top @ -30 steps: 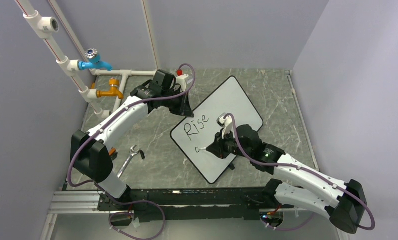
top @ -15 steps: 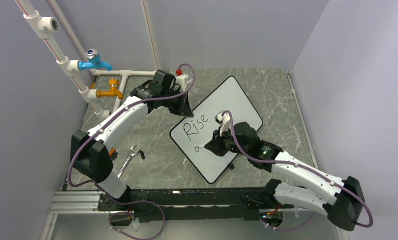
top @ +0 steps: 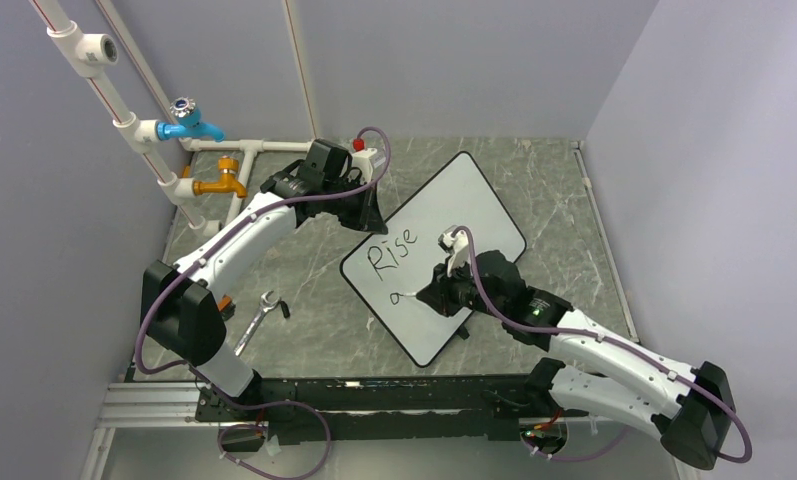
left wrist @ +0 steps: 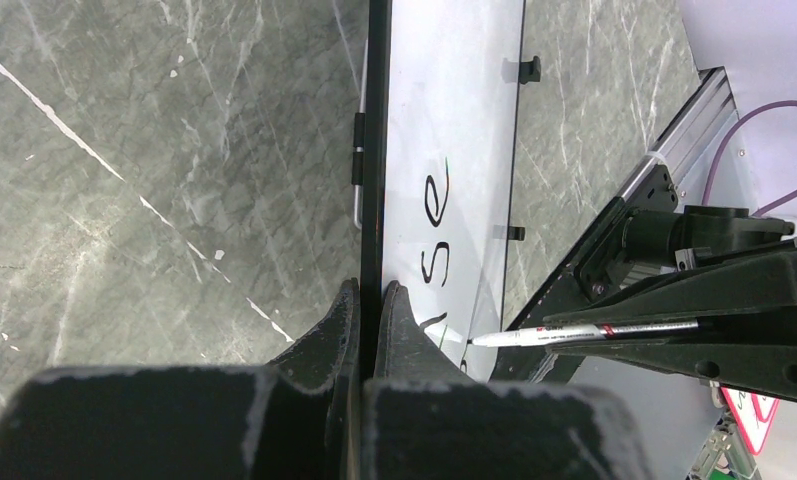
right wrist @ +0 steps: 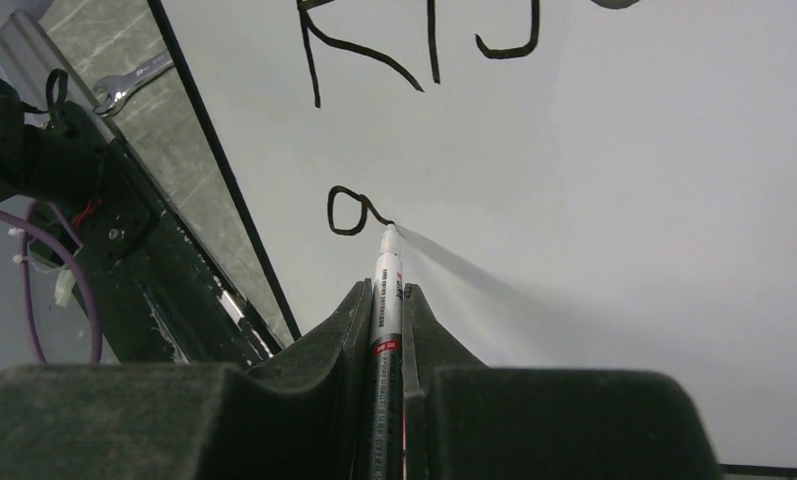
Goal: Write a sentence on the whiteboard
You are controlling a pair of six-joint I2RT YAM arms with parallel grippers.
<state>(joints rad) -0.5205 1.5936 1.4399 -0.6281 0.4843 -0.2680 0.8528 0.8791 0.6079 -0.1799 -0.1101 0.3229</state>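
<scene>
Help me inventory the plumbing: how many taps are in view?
2. The blue tap sits higher on the white pipe; the yellow tap sits below it. No others visible.

A silver wrench is lying on the grey marbled counter, near its left front corner. White pipework is running up the left wall, carrying a blue tap above an orange tap.

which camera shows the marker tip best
Right wrist: the marker tip sits centre frame, large and sharp, meeting the whiteboard at the tail of the letter a. Left wrist shows it side-on and smaller. Top external shows only a tiny sliver.
</scene>
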